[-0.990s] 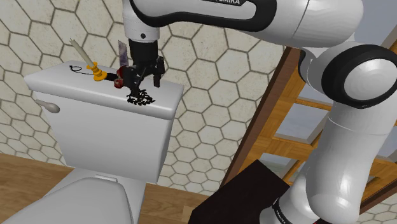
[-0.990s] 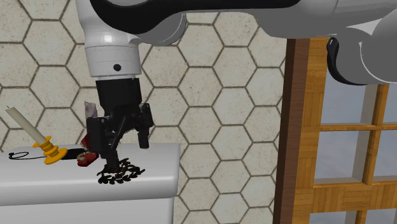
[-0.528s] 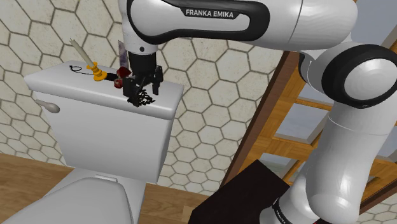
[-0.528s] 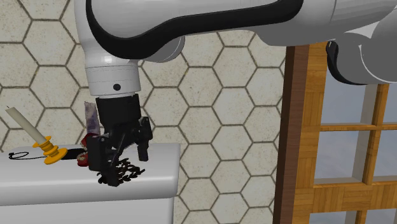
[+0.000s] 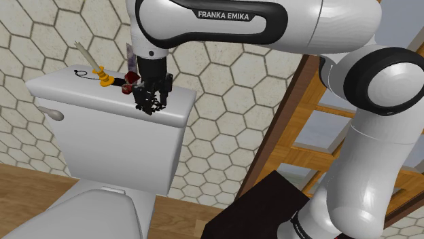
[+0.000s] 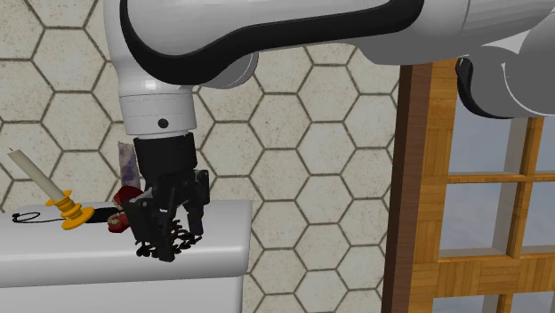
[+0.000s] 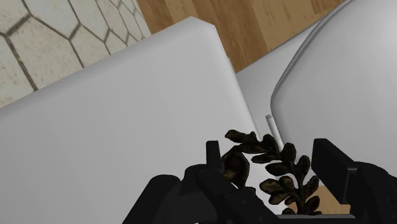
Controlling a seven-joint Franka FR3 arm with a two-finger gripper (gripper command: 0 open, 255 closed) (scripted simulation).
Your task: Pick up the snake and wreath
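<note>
On the tank lid (image 6: 222, 220), second exterior view's left end: a pale candle (image 6: 40, 180) leans in an orange holder.
Snake position: the snake (image 6: 120, 221), taken to be the small red item, lies on the lid between the candle and the gripper, just beside the gripper.
Gripper state: the gripper (image 6: 172, 244) points down at the lid. Its fingers (image 7: 337, 168) stand open around the wreath, not yet clasping it. In the wrist view, leaves lie between the fingers, with a gap to the right-hand one.
Wreath position: the wreath (image 7: 280, 170) sits between the fingers, at the lid's surface near its edge.
Critical relation: the wreath is directly under the hand, so no sideways approach is needed. The snake lies to the second exterior view's left of the gripper.
Wreath appearance: a thin, near-black sprig of small pointed leaves, with only an arc of the ring in sight.
Next move (judgement): close the fingers on the wreath, then a straight vertical lift. The thin leaves may slip or pivot in the grip.
Far right: a wooden window frame (image 6: 418, 178), well apart from the work.
</note>
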